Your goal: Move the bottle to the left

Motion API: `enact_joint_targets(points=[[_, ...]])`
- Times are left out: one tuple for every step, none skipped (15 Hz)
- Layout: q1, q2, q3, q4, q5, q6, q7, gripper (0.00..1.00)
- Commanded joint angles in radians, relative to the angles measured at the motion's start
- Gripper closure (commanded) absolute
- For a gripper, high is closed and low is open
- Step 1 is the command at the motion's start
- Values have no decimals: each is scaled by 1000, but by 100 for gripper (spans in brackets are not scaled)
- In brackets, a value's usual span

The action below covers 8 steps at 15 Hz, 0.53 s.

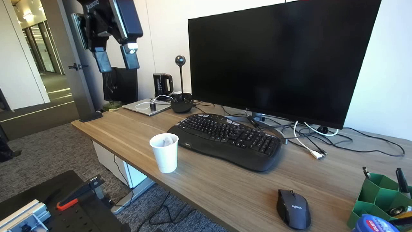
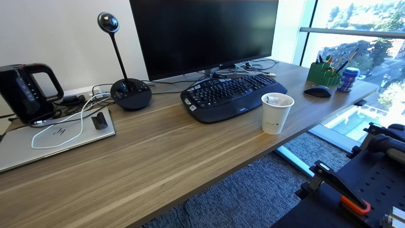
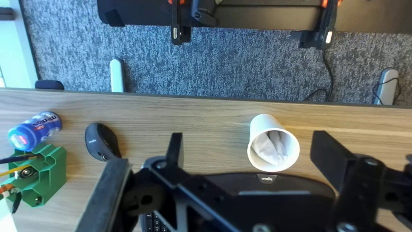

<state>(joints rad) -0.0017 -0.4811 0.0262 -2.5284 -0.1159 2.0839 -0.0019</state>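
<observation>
Grey carpet [image 3: 209,64] shows through my cameras beneath the long wood-grain worktop [image 2: 142,152], and at its back a large dark monitor [image 1: 273,64] stands before a pale wall [image 1: 167,48]. My wrist view puts the bottle [image 3: 35,130], blue with Mentos gum lettering, toward the end by the window [image 2: 373,53], just beside the green pen holder [image 3: 51,183]; whether the two touch I cannot tell. In an exterior view it stands upright on the worktop, with the dark mouse [image 2: 318,91] near it. About midway along, the white paper cup [image 2: 275,117] stands near the front edge, just in front of the black keyboard [image 2: 234,95], and I can make out something pale and crumpled [image 3: 270,146] inside. My tool [image 1: 118,61] hangs above the worktop with its jaws spread wide and has hold of nothing; the bottle is well apart from it. Toward the opposite end I have a silver laptop [image 2: 15,148] lying flat with a white cable [image 2: 81,123] across it, a black kettle [image 2: 25,91] near it, and a round-headed camera [image 2: 131,95] on a stand, between the laptop and the monitor.
</observation>
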Motion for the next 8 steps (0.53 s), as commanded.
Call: enact_joint_targets(points=[[-52, 57, -22, 49, -37, 16, 38, 0], [-65, 67, -25, 58, -50, 16, 48, 0], [-79, 78, -28, 67, -64, 14, 61, 0], [-100, 87, -25, 75, -99, 22, 83, 0], [-115, 95, -26, 86, -122, 24, 103, 0], [-129, 107, -32, 100, -135, 22, 123, 0], [-143, 115, -34, 110, -153, 27, 143, 0], [-145, 118, -43, 121, -137, 23, 150, 0]])
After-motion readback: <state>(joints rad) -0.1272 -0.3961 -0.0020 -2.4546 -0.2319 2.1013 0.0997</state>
